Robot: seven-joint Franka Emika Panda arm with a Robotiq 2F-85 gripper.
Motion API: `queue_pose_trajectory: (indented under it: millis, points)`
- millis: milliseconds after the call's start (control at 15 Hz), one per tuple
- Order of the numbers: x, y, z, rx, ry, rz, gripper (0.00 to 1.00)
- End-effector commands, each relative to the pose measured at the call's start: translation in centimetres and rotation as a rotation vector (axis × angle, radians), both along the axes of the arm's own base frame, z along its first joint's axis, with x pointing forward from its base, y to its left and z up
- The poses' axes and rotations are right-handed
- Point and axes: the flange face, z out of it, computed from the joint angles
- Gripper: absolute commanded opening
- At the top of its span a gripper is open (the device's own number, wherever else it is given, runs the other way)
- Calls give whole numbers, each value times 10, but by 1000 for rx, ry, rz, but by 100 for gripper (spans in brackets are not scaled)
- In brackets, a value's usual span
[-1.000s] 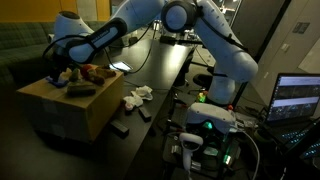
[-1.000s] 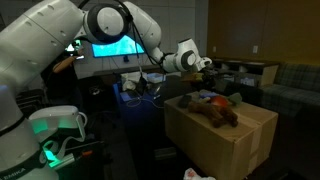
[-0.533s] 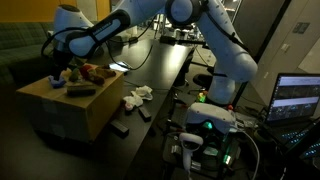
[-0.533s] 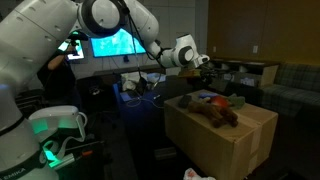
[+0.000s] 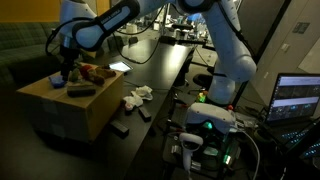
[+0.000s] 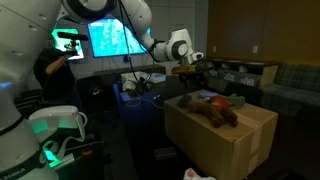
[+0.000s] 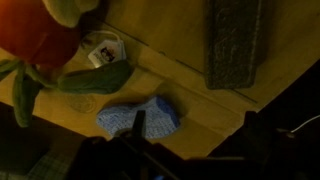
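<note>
A white tag (image 7: 103, 52) near a blue cloth (image 7: 118, 120) was too blurred to read. The gripper (image 5: 66, 72) hung open, holding nothing, above the cardboard box (image 5: 60, 110).

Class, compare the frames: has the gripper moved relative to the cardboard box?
Yes: the gripper has risen, away from the top of the cardboard box.

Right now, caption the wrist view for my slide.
Cardboard box top seen from above: blue cloth, red plush toy with green leaves, dark grey block.
</note>
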Motion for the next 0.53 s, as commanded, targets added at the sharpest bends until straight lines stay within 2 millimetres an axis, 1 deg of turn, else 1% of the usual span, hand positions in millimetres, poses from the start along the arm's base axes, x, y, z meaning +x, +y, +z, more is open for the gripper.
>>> queue_pose_trajectory:
  millis: [0, 267, 467]
  points:
    - [-22, -3, -9, -24, 65, 81, 100]
    - [-35, -2, -40, -54, 134, 165, 100]
    - [-38, -6, -49, -72, 157, 205, 100]
